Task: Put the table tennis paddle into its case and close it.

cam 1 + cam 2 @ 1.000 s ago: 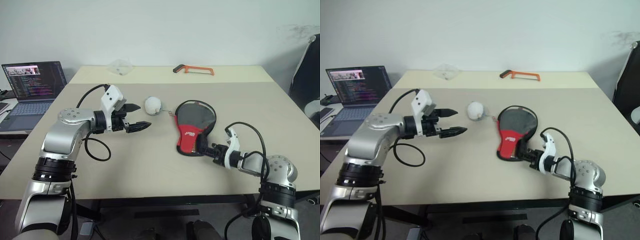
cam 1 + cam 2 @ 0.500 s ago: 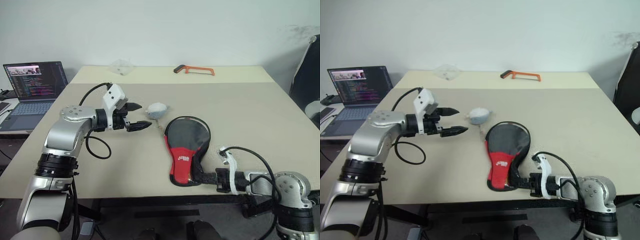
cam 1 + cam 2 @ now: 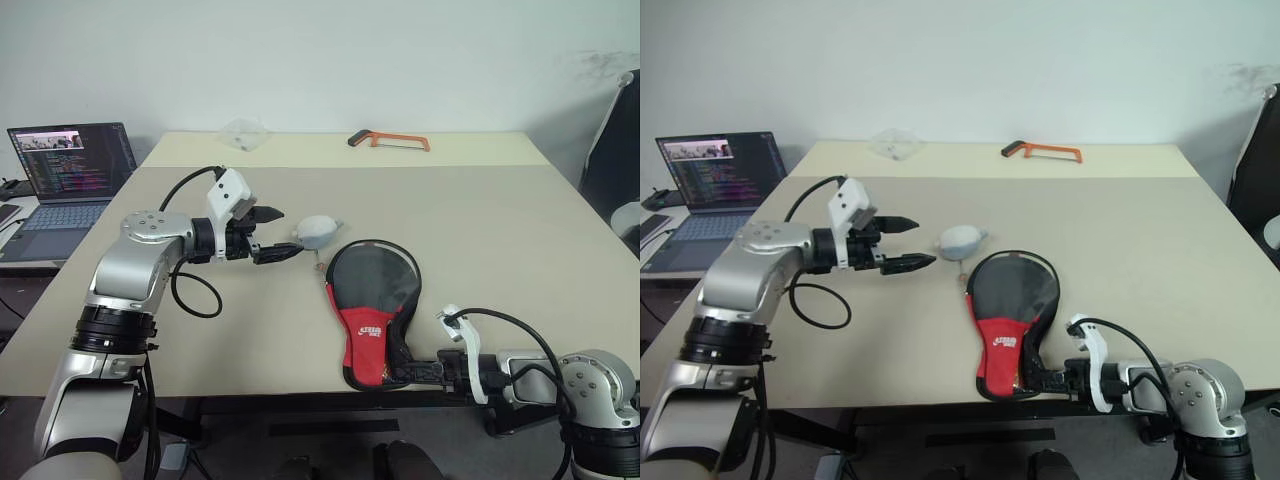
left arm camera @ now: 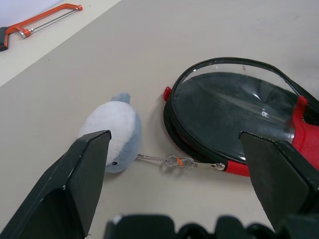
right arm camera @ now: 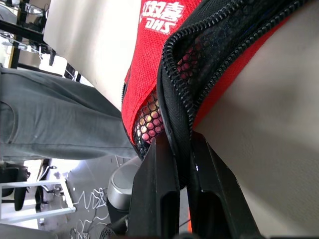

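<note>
- Dragged toward the near edge of the table over the last second: the case, now with its narrow handle end right at that edge, round end pointing far.
- Pinched shut on the zip edge at the case's handle end: the right gripper, both black fingers pressed against the zipper teeth and mesh, seen close in the right wrist view.
- Trailed along on its chain: the plush toy, now lying on its side just beyond the case's far-left rim, tipped over from its earlier upright sit.
- Unmoved throughout: the left gripper, hovering above the table to the left of the plush toy, fingers spread wide, holding nothing.
- Visible through the clear window in the left wrist view: a dark round face inside the case, probably the table tennis paddle already seated, though hard to say for sure.
- Untouched at the far side of the table: an orange-handled hacksaw and a crumpled clear bag; a laptop on a separate desk to the left.
- Meaning for the task, as a judgement: repositioning of the case closer for zipping; closure not yet done, zip still open at the handle end.
</note>
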